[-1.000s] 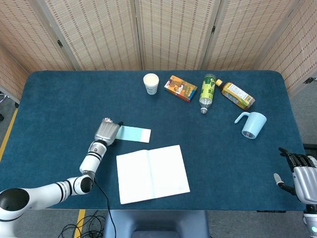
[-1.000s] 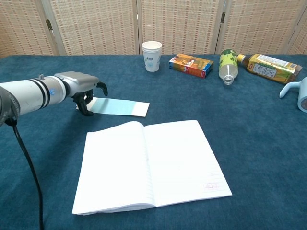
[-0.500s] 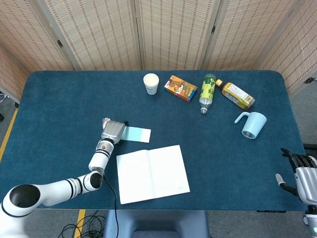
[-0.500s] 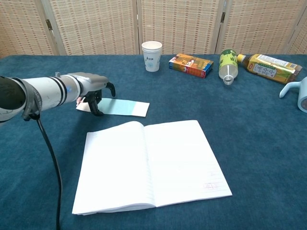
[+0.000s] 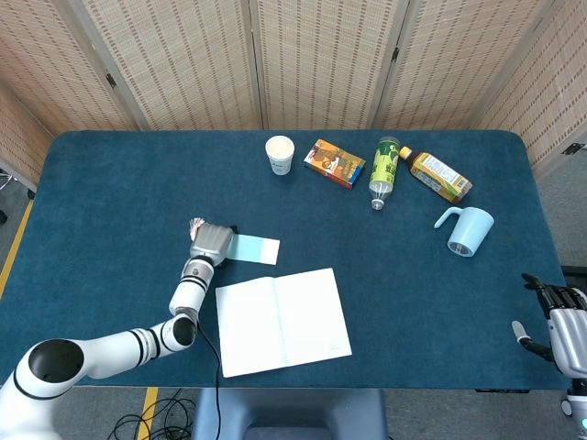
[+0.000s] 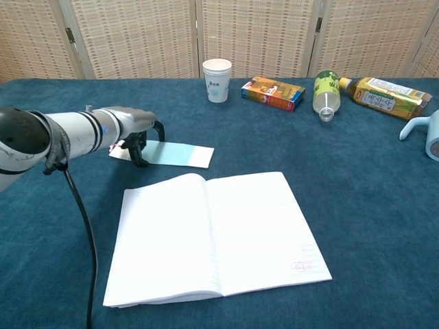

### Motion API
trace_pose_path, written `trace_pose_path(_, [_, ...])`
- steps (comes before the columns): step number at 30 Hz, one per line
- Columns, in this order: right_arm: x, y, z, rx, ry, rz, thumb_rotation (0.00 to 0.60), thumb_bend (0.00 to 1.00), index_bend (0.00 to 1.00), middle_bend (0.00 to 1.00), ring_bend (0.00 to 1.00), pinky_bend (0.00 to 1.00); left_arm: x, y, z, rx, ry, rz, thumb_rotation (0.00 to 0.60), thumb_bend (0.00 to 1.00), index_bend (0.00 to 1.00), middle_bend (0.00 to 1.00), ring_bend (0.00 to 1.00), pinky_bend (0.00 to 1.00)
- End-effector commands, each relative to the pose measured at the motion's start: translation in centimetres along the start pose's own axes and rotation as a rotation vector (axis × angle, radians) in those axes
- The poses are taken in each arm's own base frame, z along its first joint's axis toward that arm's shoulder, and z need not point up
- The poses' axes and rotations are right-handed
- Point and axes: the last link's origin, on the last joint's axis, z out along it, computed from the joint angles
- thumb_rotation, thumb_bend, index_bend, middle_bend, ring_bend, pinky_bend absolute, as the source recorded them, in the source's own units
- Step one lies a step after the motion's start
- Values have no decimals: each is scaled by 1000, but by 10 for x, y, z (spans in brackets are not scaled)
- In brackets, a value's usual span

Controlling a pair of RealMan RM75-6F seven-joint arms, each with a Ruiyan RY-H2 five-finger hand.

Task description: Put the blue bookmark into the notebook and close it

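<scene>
The blue bookmark [image 5: 252, 247] [image 6: 178, 154] lies flat on the blue table, just above the open notebook [image 5: 282, 321] [image 6: 214, 233], which lies with its white pages up. My left hand [image 5: 212, 242] [image 6: 132, 125] is over the bookmark's left end, fingers [image 6: 141, 155] curled down onto it. A pale tip of the bookmark shows behind the hand. Whether the hand grips the bookmark or only touches it is hidden. My right hand [image 5: 556, 323] hangs off the table's near right corner, fingers apart and empty, and is seen only in the head view.
Along the far side lie a paper cup [image 5: 280, 154] [image 6: 217, 79], a snack box [image 5: 335, 163], a green bottle [image 5: 384, 171] on its side and a yellow bottle [image 5: 439, 176]. A blue mug [image 5: 467, 230] lies at the right.
My left hand has moved right, a little farther along the bookmark. The bookmark and notebook have not moved. My right hand has barely moved.
</scene>
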Motion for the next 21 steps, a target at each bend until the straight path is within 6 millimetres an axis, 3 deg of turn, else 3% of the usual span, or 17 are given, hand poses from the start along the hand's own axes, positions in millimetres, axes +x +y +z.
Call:
trace_pose_path(1, [0, 0, 0, -1, -1, 1, 600, 255, 170, 286, 265, 232, 0, 1, -1, -2, -4, 4, 600, 311, 272, 835, 795, 921])
trace_pose_path(21, [-1, 1, -3, -7, 1, 3, 600, 255, 170, 286, 265, 232, 1, 2, -4, -28, 24, -5, 600, 311, 327, 834, 795, 921])
